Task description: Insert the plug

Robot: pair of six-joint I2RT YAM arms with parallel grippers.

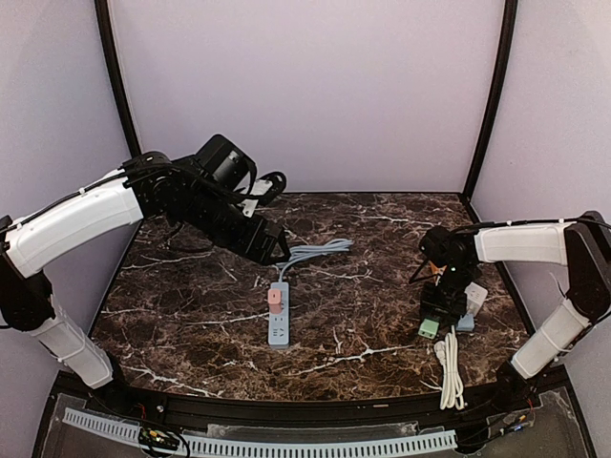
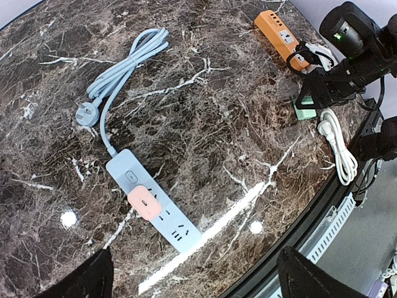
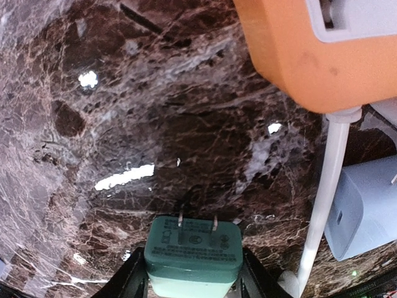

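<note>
Fingers (image 3: 131, 279) of the right gripper (image 3: 193, 282) were closed on a green plug (image 3: 193, 248), one finger on each side of it. The plug was held low over the dark marble table (image 1: 191, 315), on its right side, and its two metal pins were pointed away from the gripper. Whether the plug was touching the table could not be told. An orange power strip (image 3: 310, 49) was seen just past the plug. A white cable (image 3: 325, 186) was run from the end of that strip past the plug, and its loops were laid toward the near edge. A pale blue block (image 3: 366, 211) was set right beside the cable. A blue power strip (image 2: 152, 208) was laid flat in the middle of the table, well apart from the green plug. A pink plug (image 2: 144, 202) was pushed into it next to the switch. Its blue cord (image 2: 124, 62) was coiled behind it, with the cord's own plug laid on the table. The left gripper (image 1: 272, 250) was held in the air above and behind the blue strip, and its fingers (image 2: 80, 279) were spread wide apart.
</note>
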